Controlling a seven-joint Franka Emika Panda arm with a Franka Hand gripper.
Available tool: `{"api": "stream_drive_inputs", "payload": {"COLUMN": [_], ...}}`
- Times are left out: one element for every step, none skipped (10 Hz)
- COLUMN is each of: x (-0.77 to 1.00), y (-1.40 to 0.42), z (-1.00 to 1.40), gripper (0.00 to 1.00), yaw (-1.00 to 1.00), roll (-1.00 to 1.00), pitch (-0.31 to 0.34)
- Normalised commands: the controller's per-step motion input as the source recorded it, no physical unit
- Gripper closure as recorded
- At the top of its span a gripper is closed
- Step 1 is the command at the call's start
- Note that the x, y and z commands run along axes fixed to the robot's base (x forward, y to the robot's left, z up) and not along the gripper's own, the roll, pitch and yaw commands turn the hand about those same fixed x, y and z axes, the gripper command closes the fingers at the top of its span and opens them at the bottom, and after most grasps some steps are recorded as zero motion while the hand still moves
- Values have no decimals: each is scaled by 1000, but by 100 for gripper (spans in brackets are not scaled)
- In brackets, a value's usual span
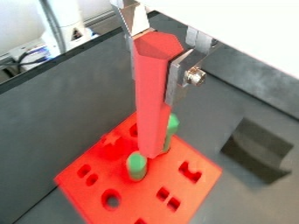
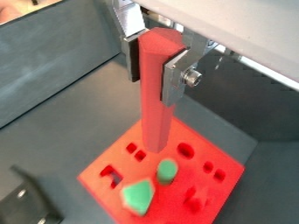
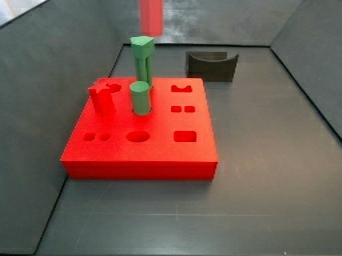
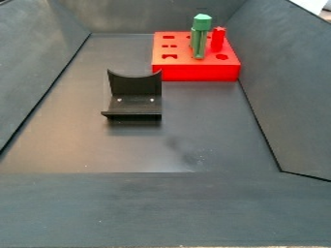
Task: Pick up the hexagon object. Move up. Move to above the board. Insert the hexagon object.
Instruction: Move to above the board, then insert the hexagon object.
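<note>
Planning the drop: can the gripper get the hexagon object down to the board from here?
Probably yes. The gripper holds the hexagon object upright above the board; the green pegs stand close beside its path.

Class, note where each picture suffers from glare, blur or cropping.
In a wrist view, the gripper's own overexposed pale housing fills the corner behind the pincer; in a side view, the hexagon object is cropped and soft; in another side view, the board sits far, lit evenly.

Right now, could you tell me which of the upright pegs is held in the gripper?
The hexagon object, the long red prism, clamped in the gripper; both green pegs stand in the board.
</note>
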Motion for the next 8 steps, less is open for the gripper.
{"api": "stream_drive_inputs", "payload": {"x": [152,119,-931,-931,-949,-957,-1000,-1000], "y": [-493,-300,546,560,546,511,406,297], "z": [77,54,-151,-217,-260,-306,-300,-349], "gripper": [100,100,100,100,100,100,100,100], "yaw": [9,9,0,0,0,0,0,0], "roll": [11,16,-96,-109,-109,-133,-124,-90], "pitch": [140,133,-214,-214,-223,-227,-217,-211]}}
